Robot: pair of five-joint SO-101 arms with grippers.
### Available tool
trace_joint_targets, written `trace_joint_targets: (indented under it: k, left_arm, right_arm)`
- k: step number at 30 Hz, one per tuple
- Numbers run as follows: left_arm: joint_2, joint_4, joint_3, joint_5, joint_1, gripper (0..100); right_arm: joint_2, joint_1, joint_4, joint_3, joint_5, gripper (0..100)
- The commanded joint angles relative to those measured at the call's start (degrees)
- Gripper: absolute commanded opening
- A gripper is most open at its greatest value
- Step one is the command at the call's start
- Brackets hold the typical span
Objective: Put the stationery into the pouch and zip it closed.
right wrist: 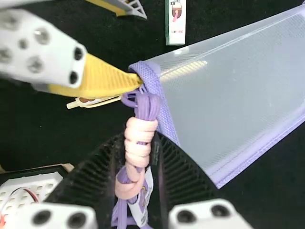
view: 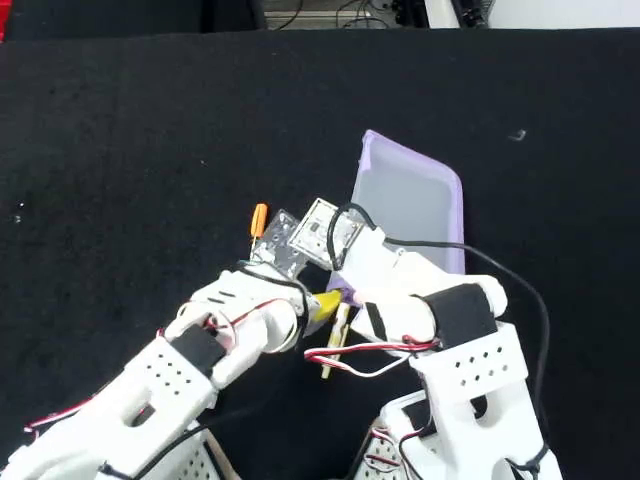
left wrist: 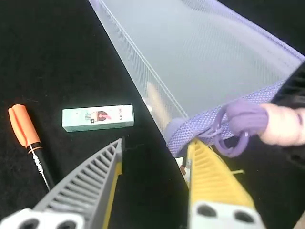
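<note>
We noted the right end effector [right wrist: 138,157] clamped on the zip cord [right wrist: 139,136] at the pouch [right wrist: 228,86] corner. The left end effector [left wrist: 156,142] was partly open, its yellow finger [left wrist: 209,176] touching that corner. Pen [left wrist: 26,131] and eraser box [left wrist: 97,118] lay beside the pouch. We judged: brace corner, pull straight along zip.

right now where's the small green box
In the left wrist view, the green box lies flat on the black table, between the orange pen and the pouch.
</note>
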State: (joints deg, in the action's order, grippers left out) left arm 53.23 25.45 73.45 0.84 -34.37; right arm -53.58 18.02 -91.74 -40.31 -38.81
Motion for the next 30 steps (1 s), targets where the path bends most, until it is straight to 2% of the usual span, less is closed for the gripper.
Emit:
trace_joint_targets:
  k: [1, 4, 8, 14, 18, 21, 27, 30]
  left_arm:
    - [-2.1, -2.0, -5.4, 0.4, 2.6, 21]
    - [-2.6, -6.2, -5.2, 0.4, 4.1, 21]
    - [-2.8, -9.1, -3.6, 0.3, 2.6, 21]
    - [-2.8, -13.0, -0.9, -6.1, 0.1, 21]
    - [-2.8, -17.6, 0.9, -6.5, 0.3, 21]
    - [-2.8, -18.0, 1.1, -6.5, 0.0, 21]
    - [-2.8, -18.5, 0.4, -6.6, 0.0, 6]
    - [-2.8, -22.0, 1.0, -6.6, 0.0, 3]
  right_arm:
    - [-1.5, 0.7, 0.7, 1.7, 0.7, 1.1]
    - [-1.5, 0.7, 0.7, 1.5, 0.7, 1.1]
    - [-1.5, 0.7, 0.7, 1.5, 0.7, 1.1]
    - [-1.5, 0.7, 0.4, 1.4, 0.3, 1.1]
    - [-1.5, 0.7, -1.4, 1.8, 0.2, 1.1]
    - [-1.5, 0.7, -1.4, 1.8, 0.1, 1.1]
    - [-1.5, 0.7, -1.4, 1.8, 0.1, 1.1]
    - [-1.5, 0.7, -1.4, 1.8, 0.1, 1.1]
